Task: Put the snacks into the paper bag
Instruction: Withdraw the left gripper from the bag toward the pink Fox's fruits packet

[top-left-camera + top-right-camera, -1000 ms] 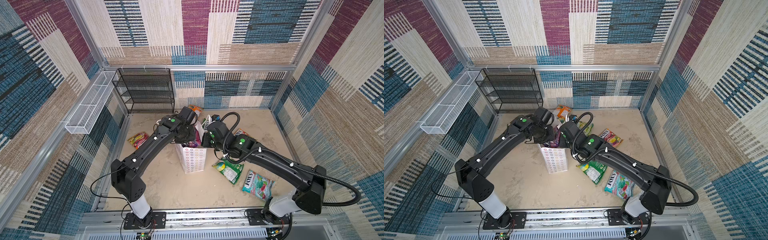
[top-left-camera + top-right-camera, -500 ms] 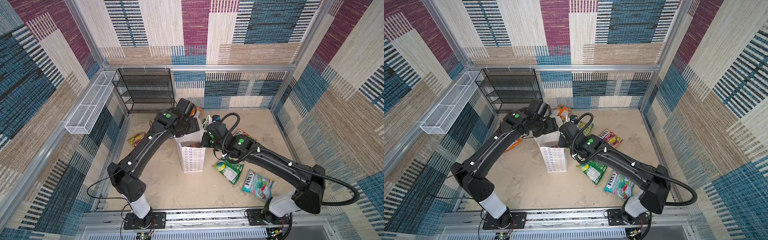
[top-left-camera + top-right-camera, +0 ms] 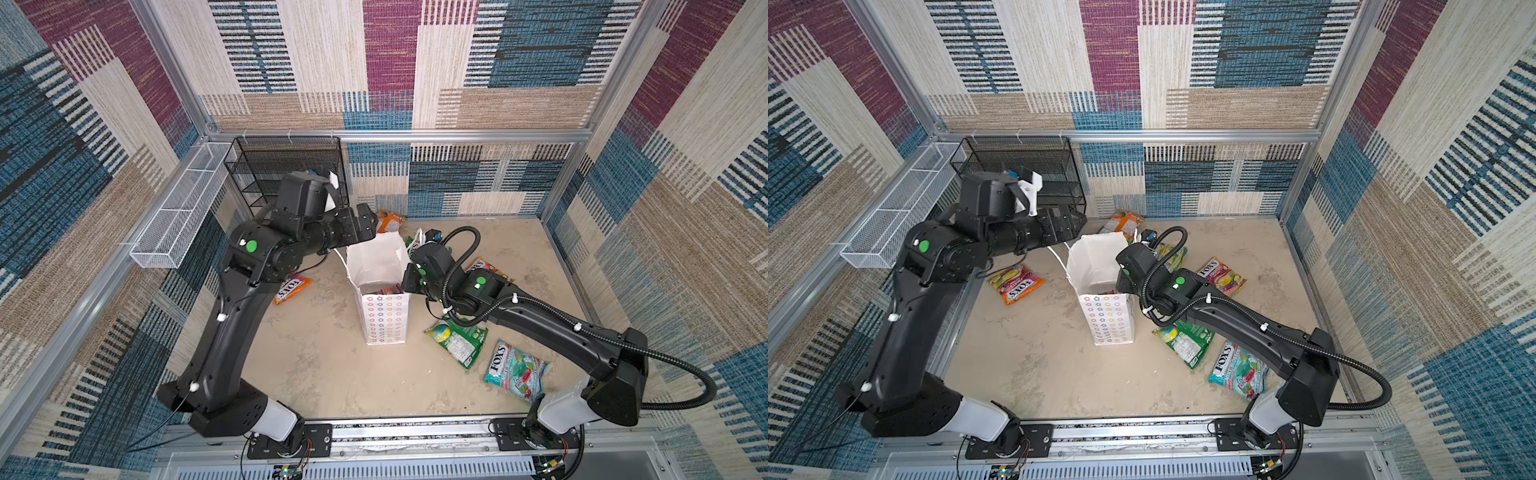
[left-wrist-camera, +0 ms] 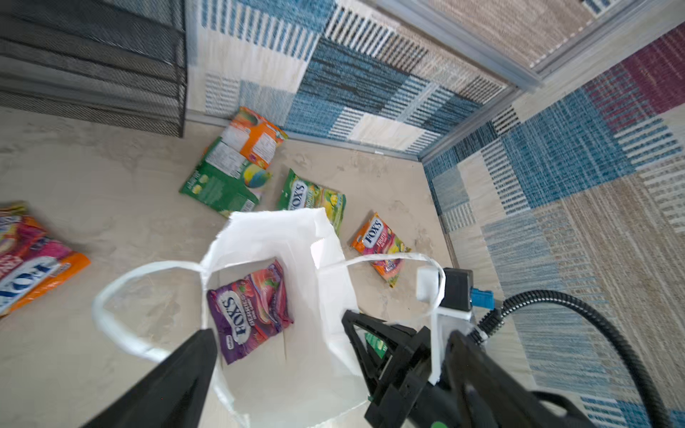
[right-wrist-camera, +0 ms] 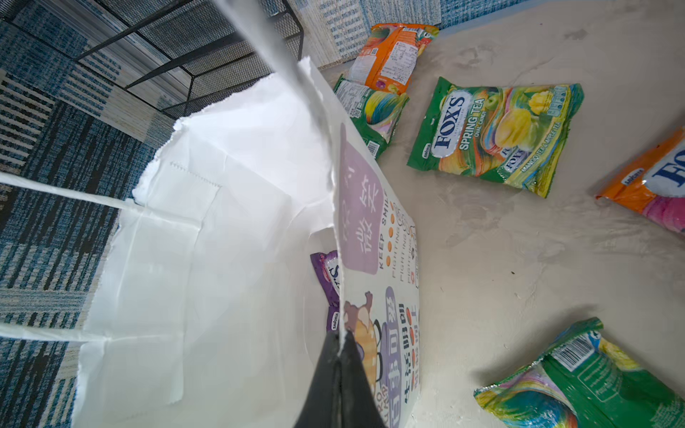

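**Colleague:** What's on your feed?
**Me:** On the bench I see the paper bag upright at the middle, mouth open. My right gripper is clamped on its rim at the 3 o'clock side.
**Colleague:** And your left?
**Me:** My left gripper hangs high above the bag, off to its upper left, jaws wide apart, nothing between them.
**Colleague:** Snacks?
**Me:** One purple packet lies on the bag's bottom. Outside, a teal packet sits at 4 o'clock of the bag and an orange-and-pink packet at 9 o'clock.
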Tool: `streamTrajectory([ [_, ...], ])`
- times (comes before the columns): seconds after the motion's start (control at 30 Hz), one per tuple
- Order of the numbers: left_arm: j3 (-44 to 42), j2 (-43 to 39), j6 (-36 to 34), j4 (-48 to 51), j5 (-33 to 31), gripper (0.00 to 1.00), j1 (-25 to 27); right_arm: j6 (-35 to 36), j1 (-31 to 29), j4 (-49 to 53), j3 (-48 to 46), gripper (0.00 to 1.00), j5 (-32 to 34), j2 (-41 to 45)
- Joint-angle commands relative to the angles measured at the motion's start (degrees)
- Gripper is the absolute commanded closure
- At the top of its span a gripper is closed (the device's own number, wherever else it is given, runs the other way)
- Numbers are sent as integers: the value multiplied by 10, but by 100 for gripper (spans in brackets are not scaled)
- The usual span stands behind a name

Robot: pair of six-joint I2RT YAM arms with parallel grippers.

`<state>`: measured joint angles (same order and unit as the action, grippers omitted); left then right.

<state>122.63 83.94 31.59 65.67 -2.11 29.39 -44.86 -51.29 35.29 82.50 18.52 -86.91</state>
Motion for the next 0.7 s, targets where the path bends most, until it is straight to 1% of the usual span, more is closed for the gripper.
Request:
streamTrajectory([
  [0.0,-38,-49,-46,27,-68,1,-26,-9,0,18,9,100,14,-5],
  [0.2,-155,-162,-50,36,-91,1,-121,-14,0,49,31,100,22,-22],
  [0.33,-211,-184,-43,59,-84,1,-167,-16,0,49,30,100,23,-23],
  [0.4,-241,-184,-30,69,-61,1,-196,-16,0,43,24,100,22,-20],
  [0.47,-282,-185,-16,62,-25,1,-233,-16,0,40,20,100,22,-16],
  [0.67,-411,-175,19,-33,80,1,-349,-13,0,32,15,100,16,-11],
])
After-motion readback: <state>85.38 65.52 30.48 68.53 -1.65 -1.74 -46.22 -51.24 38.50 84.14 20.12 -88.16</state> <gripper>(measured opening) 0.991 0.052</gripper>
